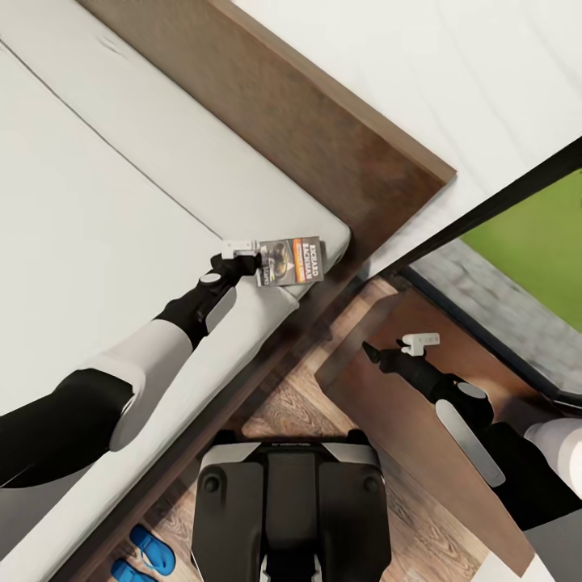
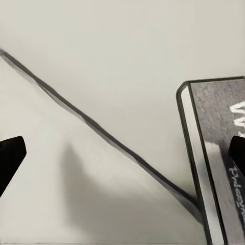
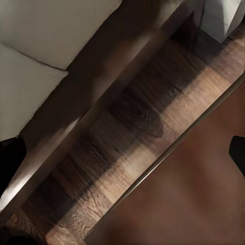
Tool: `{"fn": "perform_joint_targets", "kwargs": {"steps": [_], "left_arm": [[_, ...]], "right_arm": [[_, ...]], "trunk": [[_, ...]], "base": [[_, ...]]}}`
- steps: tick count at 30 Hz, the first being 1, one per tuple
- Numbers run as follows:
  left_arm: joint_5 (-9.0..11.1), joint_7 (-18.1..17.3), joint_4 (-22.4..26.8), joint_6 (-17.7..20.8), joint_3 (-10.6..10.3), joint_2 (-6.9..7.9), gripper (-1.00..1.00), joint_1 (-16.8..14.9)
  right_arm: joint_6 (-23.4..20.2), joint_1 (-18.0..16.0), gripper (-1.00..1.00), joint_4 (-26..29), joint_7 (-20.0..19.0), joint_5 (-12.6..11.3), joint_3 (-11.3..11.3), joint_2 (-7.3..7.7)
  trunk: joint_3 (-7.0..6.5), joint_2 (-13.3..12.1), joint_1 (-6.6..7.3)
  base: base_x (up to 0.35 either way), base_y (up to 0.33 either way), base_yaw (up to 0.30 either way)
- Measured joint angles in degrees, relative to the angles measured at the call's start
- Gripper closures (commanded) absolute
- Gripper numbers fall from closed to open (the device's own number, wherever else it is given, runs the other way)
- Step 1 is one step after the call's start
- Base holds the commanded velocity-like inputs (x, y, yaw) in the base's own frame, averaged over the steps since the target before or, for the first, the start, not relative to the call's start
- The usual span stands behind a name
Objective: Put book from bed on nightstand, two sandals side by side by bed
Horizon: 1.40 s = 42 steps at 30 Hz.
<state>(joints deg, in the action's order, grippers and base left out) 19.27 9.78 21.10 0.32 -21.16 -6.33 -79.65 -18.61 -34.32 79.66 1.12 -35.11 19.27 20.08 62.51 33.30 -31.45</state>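
Book (image 1: pixel 291 260) lies at bed (image 1: pixel 97 226) corner, near nightstand (image 1: pixel 404 404). Left tool (image 1: pixel 257 260) spread wide, one finger over cover — not gripped. Risk: shallow bite, thin book slips off mattress edge. Right tool (image 1: pixel 380 353) aperture — cannot tell.

- Bed (image 1: pixel 121 218): pale grey mattress on dark wood frame w/ headboard; book (image 1: pixel 293 260) lies flat at mattress corner nearest nightstand.
- Nightstand (image 1: pixel 404 420): glossy brown top, just beside bed.
- Wood-plank floor (image 1: pixel 283 412): two blue sandals (image 1: pixel 145 558) lie near bed's edge, beside robot base.
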Motion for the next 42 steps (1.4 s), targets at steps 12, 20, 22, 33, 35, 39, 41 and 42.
{"fn": "perform_joint_targets", "kwargs": {"steps": [12, 20, 22, 33, 35, 39, 41, 42], "left_arm": [[0.2, 0.0, -0.5, 0.0, -0.1, -0.15, -1.00, 0.2], [0.2, -4.6, -0.4, 0.3, -0.1, 0.02, -1.00, 0.2], [0.1, -5.7, -0.4, 0.3, -0.2, 0.12, -1.00, 0.2], [0.3, -10.9, 5.7, 10.3, -0.5, 0.88, -1.00, 0.2], [0.3, -11.2, 7.2, 12.8, -0.6, 1.06, -1.00, 0.2], [0.5, -11.6, 12.4, 21.0, -0.6, 1.87, -1.00, 0.2], [0.7, -11.8, 14.2, 23.7, -0.6, 2.23, -1.00, 0.2], [0.8, -11.9, 14.8, 24.6, -0.6, 2.34, -1.00, 0.3]], "right_arm": [[0.0, 0.0, -1.00, 0.0, 0.1, 0.0, 0.3, -0.18], [0.0, 0.0, -1.00, -0.2, 0.2, 0.0, 0.4, -0.18], [0.0, 0.0, -1.00, -0.2, 0.2, 0.0, 0.5, -0.18], [0.0, 0.0, -1.00, -0.3, 0.2, 0.0, 0.5, -0.18], [0.0, 0.0, -1.00, -0.2, 0.2, 0.0, 0.5, -0.21], [0.0, 0.0, -1.00, -0.3, 0.3, 0.0, 0.6, -0.18], [0.0, 0.0, -1.00, -0.3, 0.3, 0.0, 0.5, -0.18], [0.0, 0.0, -1.00, -0.3, 0.3, 0.0, 0.5, -0.18]], "trunk": [[-0.96, 0.0, -0.01], [-1.70, 0.0, -0.01], [-1.88, 0.0, -0.01], [-2.90, 0.0, -0.01], [-3.09, 0.0, -0.01], [-3.46, 0.0, -0.01], [-3.64, 0.0, -0.01], [-3.74, 0.0, -0.01]], "base": [[0.000, 0.000, 0.000], [0.000, 0.000, 0.000], [0.000, 0.000, 0.000], [0.000, 0.000, 0.000], [0.000, 0.000, 0.000], [0.000, 0.000, 0.000], [0.000, 0.000, 0.000], [0.000, 0.000, 0.000]]}}
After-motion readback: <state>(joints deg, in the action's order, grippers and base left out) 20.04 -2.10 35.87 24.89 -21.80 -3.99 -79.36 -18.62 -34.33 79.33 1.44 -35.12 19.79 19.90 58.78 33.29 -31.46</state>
